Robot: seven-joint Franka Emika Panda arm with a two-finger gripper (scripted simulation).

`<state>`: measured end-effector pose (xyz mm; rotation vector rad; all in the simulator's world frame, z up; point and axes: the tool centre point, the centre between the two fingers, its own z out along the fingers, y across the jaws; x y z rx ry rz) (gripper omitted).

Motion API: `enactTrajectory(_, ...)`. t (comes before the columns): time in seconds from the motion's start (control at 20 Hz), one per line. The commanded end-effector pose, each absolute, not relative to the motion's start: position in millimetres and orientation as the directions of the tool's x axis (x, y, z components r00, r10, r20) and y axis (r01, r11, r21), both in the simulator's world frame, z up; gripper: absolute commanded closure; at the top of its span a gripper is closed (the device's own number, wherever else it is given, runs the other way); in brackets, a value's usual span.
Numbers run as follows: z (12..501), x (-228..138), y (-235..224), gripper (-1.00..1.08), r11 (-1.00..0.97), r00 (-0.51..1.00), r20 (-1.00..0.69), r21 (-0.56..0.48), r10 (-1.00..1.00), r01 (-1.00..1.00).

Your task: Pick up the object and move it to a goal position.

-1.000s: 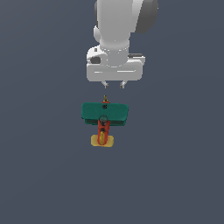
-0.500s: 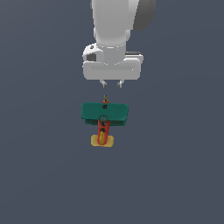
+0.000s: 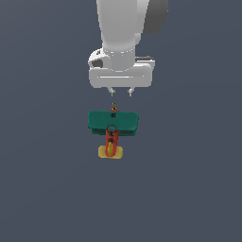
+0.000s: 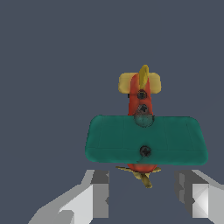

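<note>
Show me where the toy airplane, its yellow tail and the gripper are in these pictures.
toy airplane (image 3: 113, 121): exterior view, on the teal wing.
yellow tail (image 4: 127, 83): wrist view, on the flat yellow tailplane.
gripper (image 3: 121, 91): exterior view, midway between the two fingertips, above the airplane's nose.

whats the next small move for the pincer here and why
Probably shift forward until centred over the toy airplane, then descend. The pincer hangs open and empty above the surface, and in the wrist view its fingers straddle only the propeller, short of the teal wing and red fuselage. Closing now would likely catch just the nose.
</note>
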<state>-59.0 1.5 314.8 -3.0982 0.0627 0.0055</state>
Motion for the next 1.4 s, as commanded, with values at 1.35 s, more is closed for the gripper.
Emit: enactTrajectory(1.35, 403.5, -59.7, 25.7, -0.20, -0.999, 0.988, 0.152, 0.040, 0.008, 0.002)
